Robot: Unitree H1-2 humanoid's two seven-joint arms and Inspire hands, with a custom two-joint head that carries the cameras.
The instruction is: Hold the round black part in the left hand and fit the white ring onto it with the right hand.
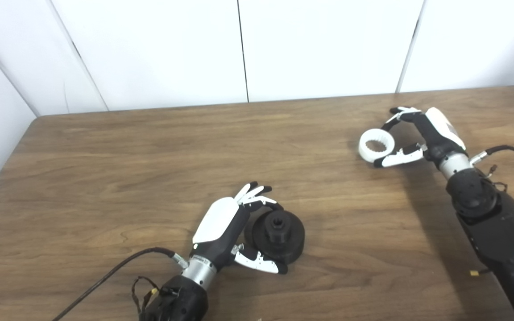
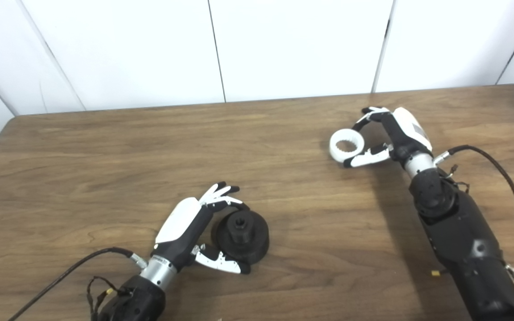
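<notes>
Fingers [image 1: 257,196] of my left hand [image 1: 221,223] curl over the far side of the round black part [image 1: 279,234], the thumb reaching along its near side; the part sits on the bench [image 1: 105,178] and I cannot tell whether the grip is firm or just cupping it; it lies near the front, a little left of centre. On my right hand [image 1: 431,133] the fingers arch over the far side of the white ring [image 1: 376,145] and the thumb lies under its near rim, pinching it; the ring is toward the back right, well apart from the black part; I cannot tell if it has left the wood. Between the two I see bare wood, open all the way; the bench's back edge meets the white wall panels [image 1: 319,44], and its left edge runs well clear of my left arm.
</notes>
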